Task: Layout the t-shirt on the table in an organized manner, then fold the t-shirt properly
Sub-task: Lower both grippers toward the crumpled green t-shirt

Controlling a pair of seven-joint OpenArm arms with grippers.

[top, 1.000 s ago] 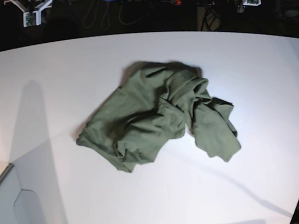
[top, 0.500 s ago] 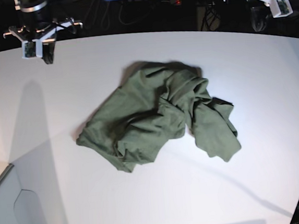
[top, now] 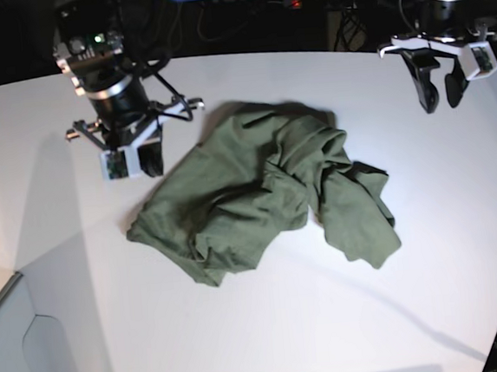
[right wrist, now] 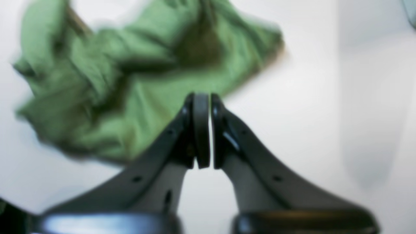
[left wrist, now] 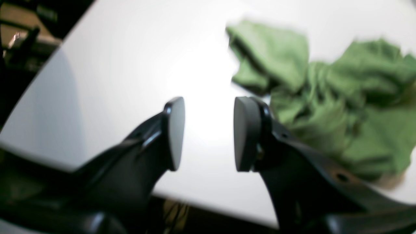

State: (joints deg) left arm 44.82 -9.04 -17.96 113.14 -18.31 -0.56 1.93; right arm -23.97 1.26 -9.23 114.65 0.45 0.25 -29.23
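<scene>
Nothing is done yet: the shirt [top: 262,193] lies crumpled mid-desk [top: 245,343], so spreading and folding both remain. My right jaws [right wrist: 204,130] hang just beside its edge, nearly closed and empty; my left jaws [left wrist: 208,133] stand partly open, empty, well apart from the cloth. The wrist views show those gaps; only the base view shows the whole heap.

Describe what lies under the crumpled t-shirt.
The t-shirt lies in a crumpled heap straight on the white table. Nothing else pokes out around it; anything beneath its folds is covered.
</scene>
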